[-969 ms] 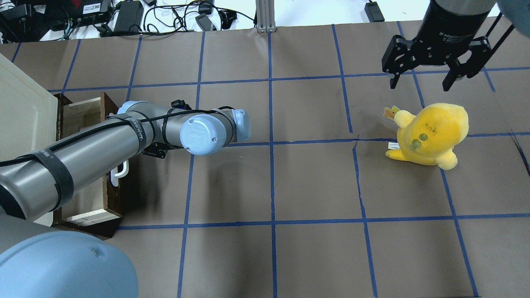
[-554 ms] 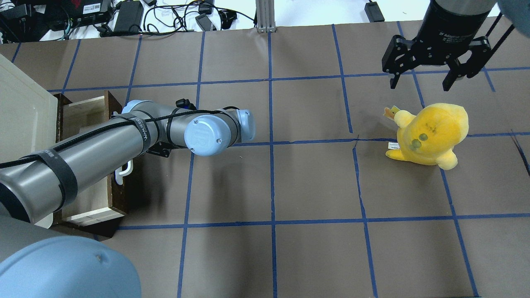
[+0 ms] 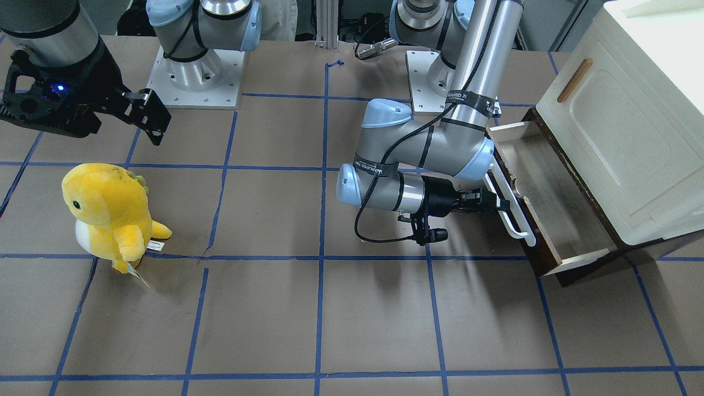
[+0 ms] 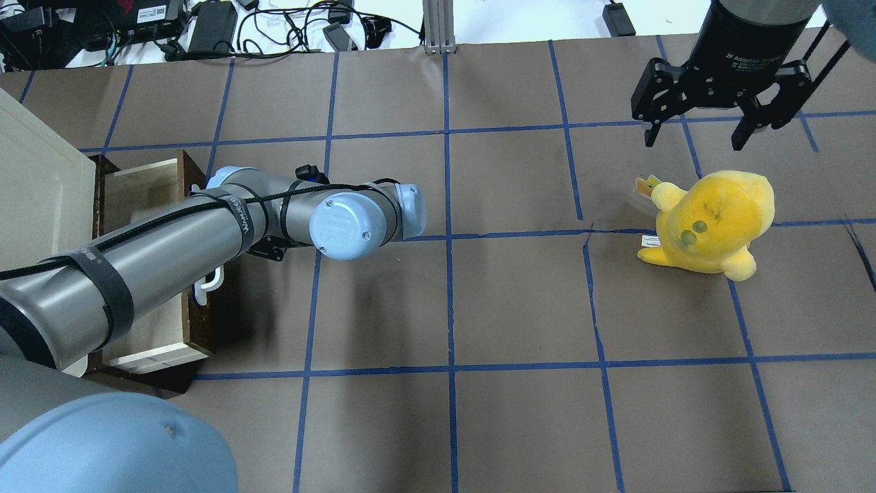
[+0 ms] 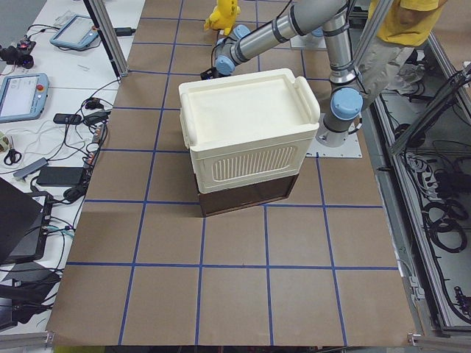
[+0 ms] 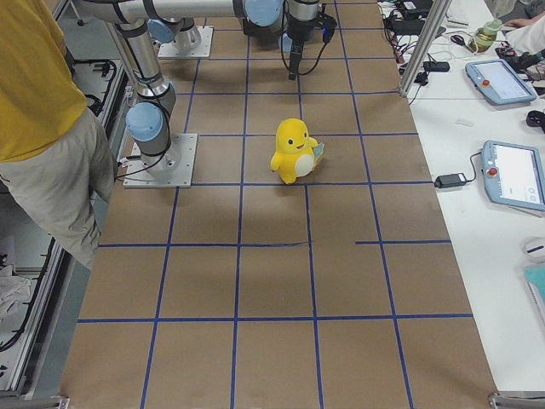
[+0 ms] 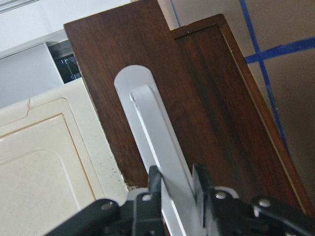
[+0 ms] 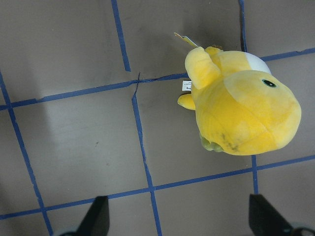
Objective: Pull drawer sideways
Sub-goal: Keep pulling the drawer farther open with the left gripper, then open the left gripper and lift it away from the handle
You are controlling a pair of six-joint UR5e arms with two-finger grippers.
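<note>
The left end effector (image 7: 177,173) is clamping the white handle (image 7: 152,128) of the drawer (image 3: 542,187). The right end effector (image 4: 692,140) is hanging wide open.

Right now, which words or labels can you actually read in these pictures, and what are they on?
"WANJEED": on the black straps around the left arm.
"2F Adaptive", remainder blurred: white print on the black body above the right gripper.
Tag on the plush toy: too small to read.
Tablet screens: blurred.
</note>
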